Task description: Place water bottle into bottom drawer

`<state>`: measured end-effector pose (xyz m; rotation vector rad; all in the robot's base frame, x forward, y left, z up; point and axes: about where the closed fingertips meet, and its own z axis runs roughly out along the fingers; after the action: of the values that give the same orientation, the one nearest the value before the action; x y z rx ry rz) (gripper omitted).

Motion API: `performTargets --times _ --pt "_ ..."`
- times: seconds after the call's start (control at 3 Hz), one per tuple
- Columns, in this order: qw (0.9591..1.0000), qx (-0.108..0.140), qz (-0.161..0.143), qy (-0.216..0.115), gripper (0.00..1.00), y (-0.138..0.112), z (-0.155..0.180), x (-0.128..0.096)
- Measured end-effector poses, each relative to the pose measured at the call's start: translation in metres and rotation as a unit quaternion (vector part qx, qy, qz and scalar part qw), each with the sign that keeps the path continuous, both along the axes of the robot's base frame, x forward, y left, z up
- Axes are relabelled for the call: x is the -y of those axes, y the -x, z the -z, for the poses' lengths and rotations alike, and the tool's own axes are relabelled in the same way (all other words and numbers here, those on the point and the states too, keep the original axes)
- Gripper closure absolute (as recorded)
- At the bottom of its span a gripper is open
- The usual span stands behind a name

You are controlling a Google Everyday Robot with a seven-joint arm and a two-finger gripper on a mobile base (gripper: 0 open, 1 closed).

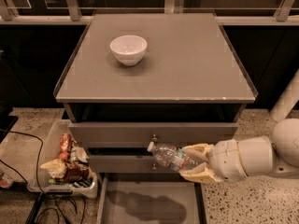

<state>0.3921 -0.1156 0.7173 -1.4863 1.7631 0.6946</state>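
Camera view — water bottle (169,156) in gripper (192,163)

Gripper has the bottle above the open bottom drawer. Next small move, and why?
Probably lower it straight down a little. The gripper is shut on the small clear crinkled plastic water bottle, held roughly level, white cap away from the gripper, in front of the grey knobbed drawer fronts. The open grey bottom drawer lies below, so releasing here would drop it.
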Motion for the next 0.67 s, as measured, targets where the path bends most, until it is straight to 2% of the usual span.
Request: performTargets --times 0.33,0.67 --pt "0.9998 -0.002 0.010 0.018 1.00 -0.003 0.013 -0.005" --pt "0.9983 -0.012 0.031 0.048 1.00 -0.009 0.054 -0.007"
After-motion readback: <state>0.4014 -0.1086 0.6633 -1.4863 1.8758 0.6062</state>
